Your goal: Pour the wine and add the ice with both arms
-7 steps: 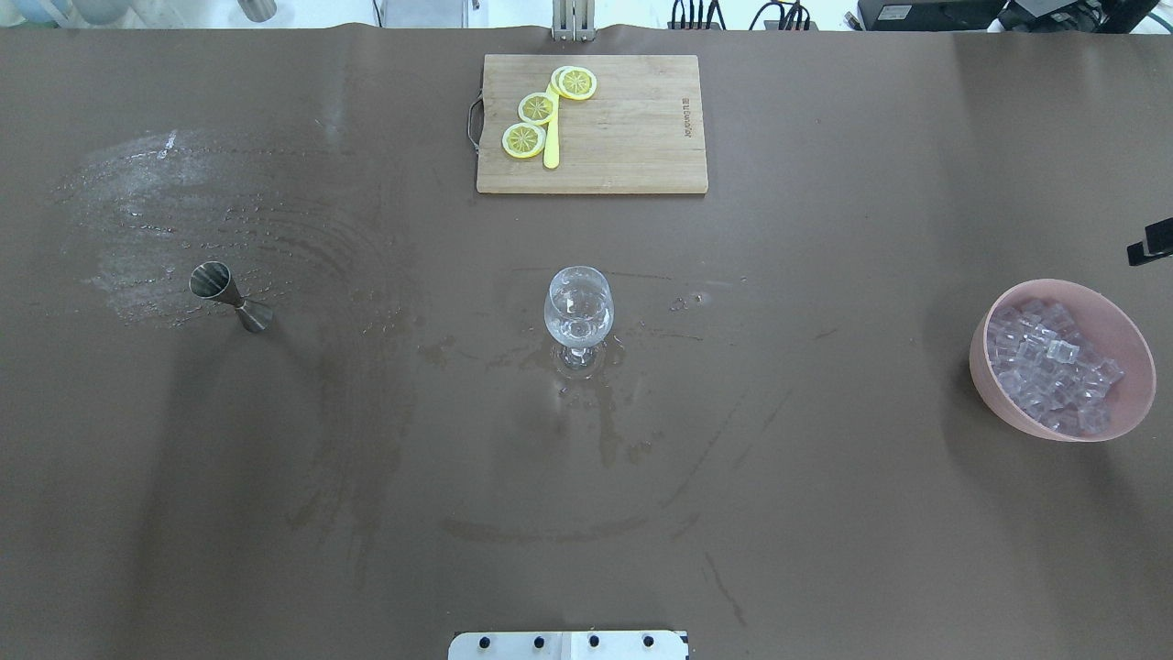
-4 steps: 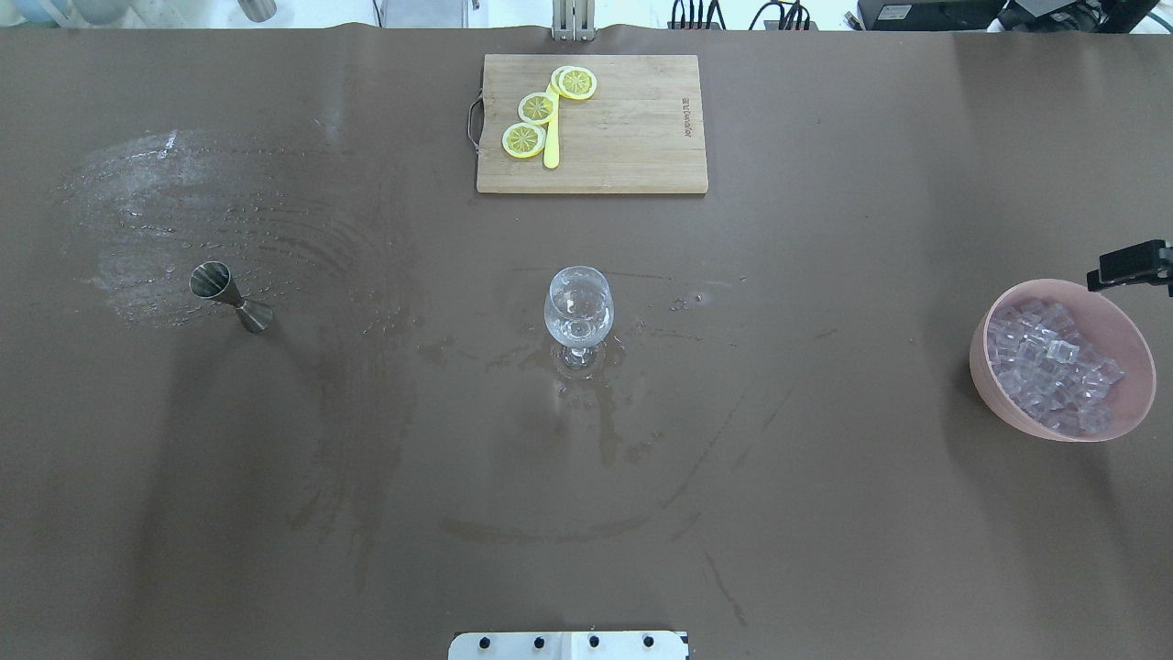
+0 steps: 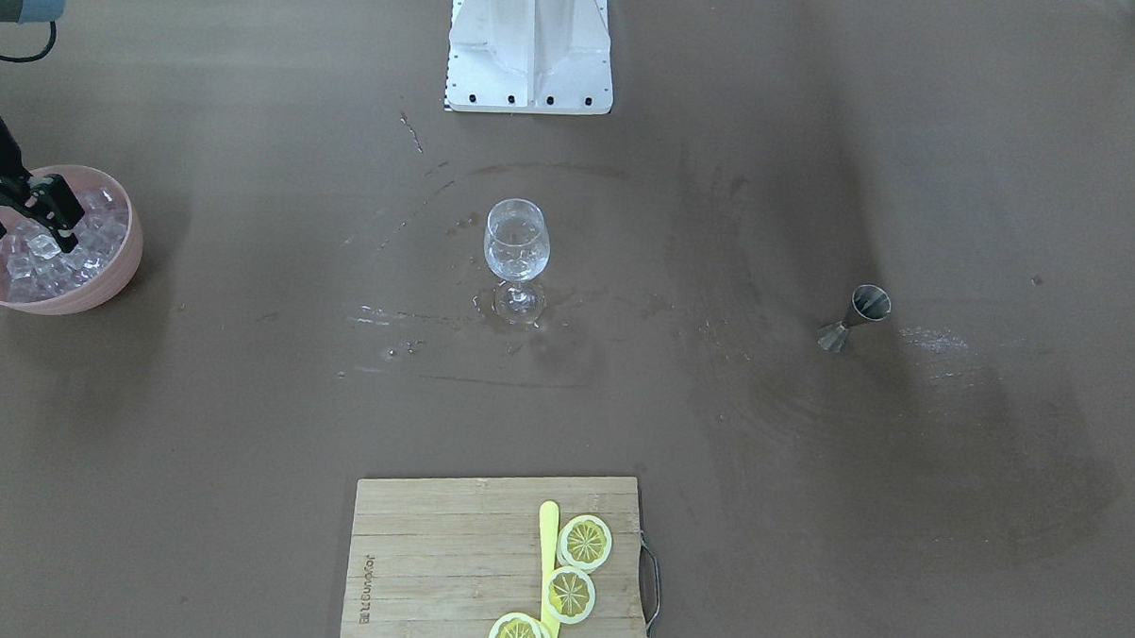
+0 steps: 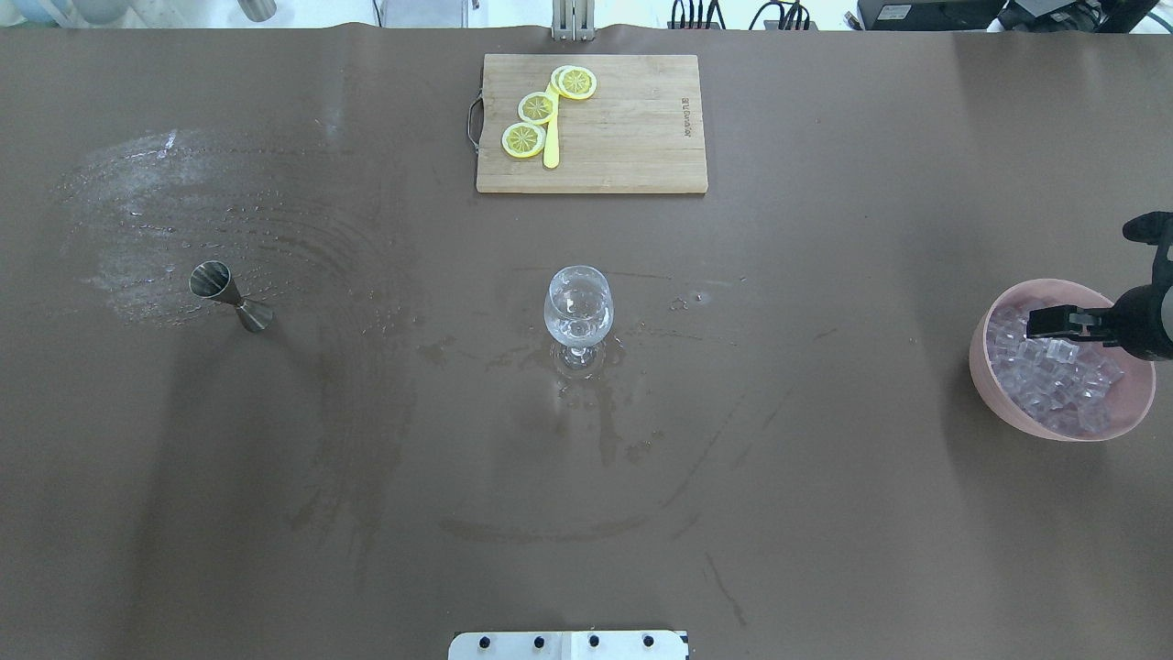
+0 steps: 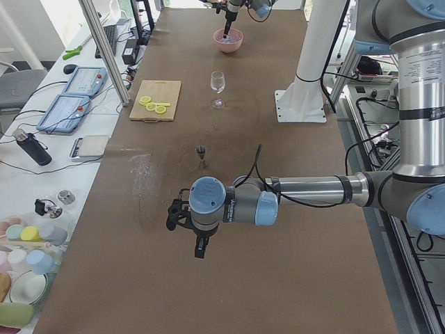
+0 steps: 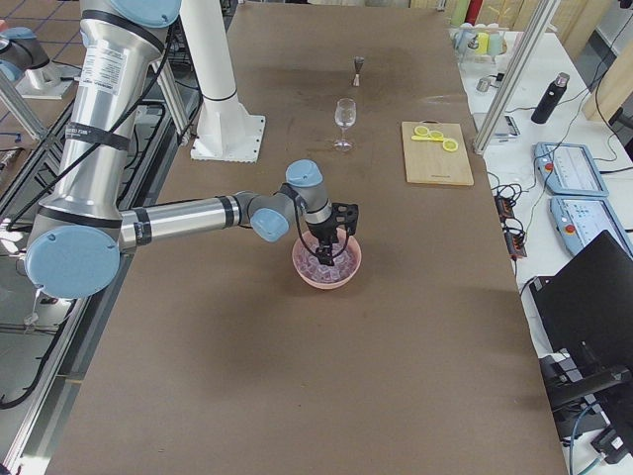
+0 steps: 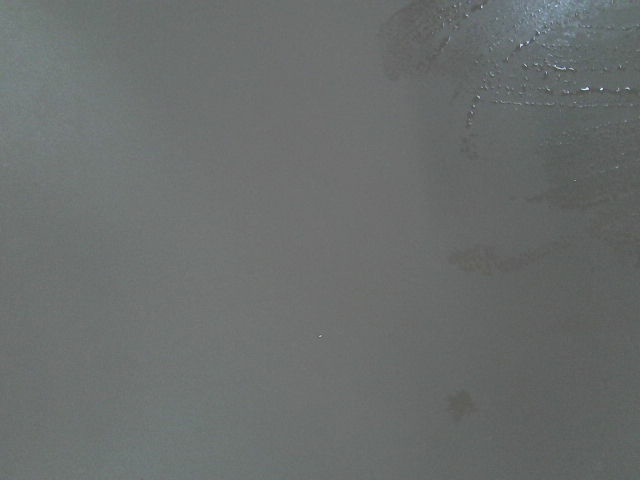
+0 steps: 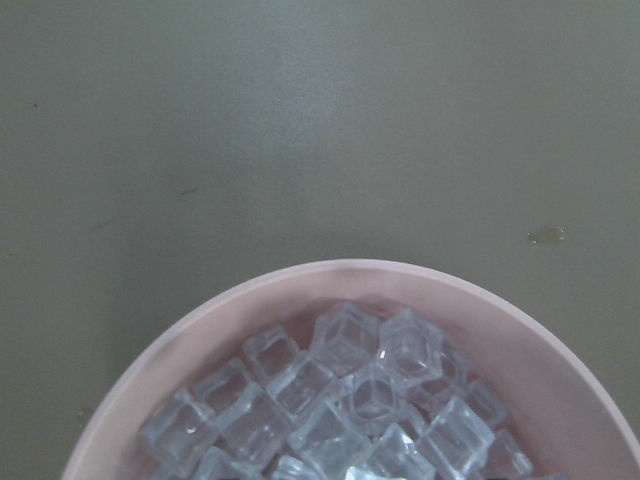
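Note:
A pink bowl (image 4: pixel 985 385) heaped with clear ice cubes (image 4: pixel 1054 380) sits at the table's right end. My right gripper (image 3: pixel 25 217) hangs over the bowl (image 3: pixel 121 266), jaws spread just above the ice (image 3: pixel 50 256). It also shows in the overhead view (image 4: pixel 1063 322). The right wrist view shows the ice (image 8: pixel 350 400) and the bowl rim (image 8: pixel 200 330). A wine glass (image 4: pixel 578 307) stands upright mid-table. A steel jigger (image 4: pixel 229 295) stands at the left. My left gripper (image 5: pixel 191 233) shows only in the exterior left view, low over bare table; I cannot tell if it is open.
A wooden cutting board (image 4: pixel 632 137) with lemon slices (image 4: pixel 524 139) and a yellow stick lies at the far edge. The white pedestal (image 3: pixel 530 44) stands at the robot's side. Wet smears mark the mat around the glass and jigger.
My right gripper came in from the right edge and moved over the pink bowl, down toward the ice. Glass, jigger and board have not moved.

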Robot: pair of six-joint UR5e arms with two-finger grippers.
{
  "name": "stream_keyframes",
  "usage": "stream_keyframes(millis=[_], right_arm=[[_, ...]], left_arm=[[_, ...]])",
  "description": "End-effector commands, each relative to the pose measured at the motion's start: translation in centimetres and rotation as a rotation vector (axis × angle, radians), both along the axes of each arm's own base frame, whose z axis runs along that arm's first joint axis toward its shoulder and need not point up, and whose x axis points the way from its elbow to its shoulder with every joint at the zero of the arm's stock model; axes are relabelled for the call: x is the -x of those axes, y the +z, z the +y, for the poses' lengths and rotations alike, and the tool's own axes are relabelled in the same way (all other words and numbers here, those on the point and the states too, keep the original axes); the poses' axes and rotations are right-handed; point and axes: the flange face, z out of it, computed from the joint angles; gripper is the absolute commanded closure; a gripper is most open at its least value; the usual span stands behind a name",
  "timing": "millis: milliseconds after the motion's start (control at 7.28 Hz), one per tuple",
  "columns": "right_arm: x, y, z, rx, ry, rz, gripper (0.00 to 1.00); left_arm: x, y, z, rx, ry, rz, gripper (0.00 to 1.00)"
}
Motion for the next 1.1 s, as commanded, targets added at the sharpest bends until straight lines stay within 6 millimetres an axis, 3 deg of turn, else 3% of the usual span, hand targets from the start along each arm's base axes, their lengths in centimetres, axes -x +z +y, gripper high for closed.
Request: stream_keyframes(millis=[0,687,962], right_arm=[[-0.04,0.59,0.76,-0.009,-0.002,0.007,0.38],[0.56,0.89,1.06,-0.005,-0.018,0.009,0.48],[0.56,0.89,1.06,-0.005,-0.018,0.009,0.77]], left_arm=[[-0.01,0.00,0.00,0.000,0.000,0.001,0.02],[-0.01,0.24,0.03,0.000,0.004,-0.001,0.02],[-0.02,0.23,0.03,0.000,0.004,0.000,0.02]])
